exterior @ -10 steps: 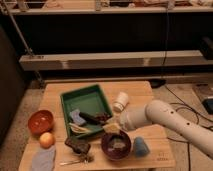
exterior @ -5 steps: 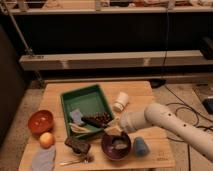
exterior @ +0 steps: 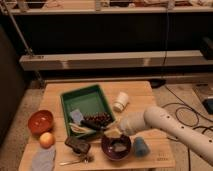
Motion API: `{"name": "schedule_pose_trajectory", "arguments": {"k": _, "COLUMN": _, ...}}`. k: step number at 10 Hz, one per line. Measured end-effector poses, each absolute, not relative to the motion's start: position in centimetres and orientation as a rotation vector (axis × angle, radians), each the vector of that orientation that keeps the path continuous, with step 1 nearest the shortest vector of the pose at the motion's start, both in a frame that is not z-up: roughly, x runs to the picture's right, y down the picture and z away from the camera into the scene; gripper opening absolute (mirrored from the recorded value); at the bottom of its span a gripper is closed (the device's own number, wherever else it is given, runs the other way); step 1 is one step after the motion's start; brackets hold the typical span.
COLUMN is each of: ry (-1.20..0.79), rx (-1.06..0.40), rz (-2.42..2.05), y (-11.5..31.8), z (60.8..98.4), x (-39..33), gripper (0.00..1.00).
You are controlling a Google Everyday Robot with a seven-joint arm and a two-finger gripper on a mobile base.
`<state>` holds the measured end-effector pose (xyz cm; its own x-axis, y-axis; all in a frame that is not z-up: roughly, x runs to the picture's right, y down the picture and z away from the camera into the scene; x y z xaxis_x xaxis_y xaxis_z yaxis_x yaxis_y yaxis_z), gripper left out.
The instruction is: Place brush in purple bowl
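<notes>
The brush (exterior: 96,121) lies at the front right corner of the green tray (exterior: 82,97), its dark head over the tray and its handle end pointing toward my gripper. My gripper (exterior: 114,131), at the tip of the white arm (exterior: 165,125) coming in from the right, is at the brush's right end, just above the far rim of the purple bowl (exterior: 116,147). Whether it holds the brush is hidden. The purple bowl stands at the table's front, right of centre, with something pale inside.
A blue cup (exterior: 141,146) stands right of the purple bowl and a white cup (exterior: 120,101) right of the tray. A red-orange bowl (exterior: 40,121), an orange (exterior: 46,139), a dark block (exterior: 77,145), a metal utensil (exterior: 76,161) and a blue cloth (exterior: 42,159) lie front left.
My gripper has shifted slightly down toward the purple bowl's far rim. The brush has moved toward the tray's front edge.
</notes>
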<state>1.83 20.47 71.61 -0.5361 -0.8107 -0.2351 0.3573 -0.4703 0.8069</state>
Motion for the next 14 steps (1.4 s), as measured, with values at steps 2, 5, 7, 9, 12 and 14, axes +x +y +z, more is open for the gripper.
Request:
{"name": "schedule_pose_trajectory", "arguments": {"k": 2, "ry": -0.949, "rx": 0.821, "rz": -2.042, "y": 21.2, "z": 71.8, "x": 1.4, "gripper": 0.22}}
{"name": "schedule_pose_trajectory", "arguments": {"k": 5, "ry": -0.967, "rx": 0.841, "rz": -2.036, "y": 21.7, "z": 71.7, "x": 0.8, "gripper": 0.52}}
{"name": "schedule_pose_trajectory", "arguments": {"k": 7, "ry": -0.974, "rx": 0.837, "rz": -2.043, "y": 21.9, "z": 71.8, "x": 0.7, "gripper": 0.7}}
{"name": "schedule_pose_trajectory", "arguments": {"k": 9, "ry": -0.983, "rx": 0.824, "rz": -2.057, "y": 21.8, "z": 71.9, "x": 0.5, "gripper": 0.8}}
{"name": "schedule_pose_trajectory", "arguments": {"k": 12, "ry": -0.978, "rx": 0.808, "rz": -2.083, "y": 21.4, "z": 72.1, "x": 0.6, "gripper": 0.8}}
{"name": "schedule_pose_trajectory", "arguments": {"k": 14, "ry": -0.971, "rx": 0.796, "rz": -2.084, "y": 21.2, "z": 72.1, "x": 0.8, "gripper": 0.8}}
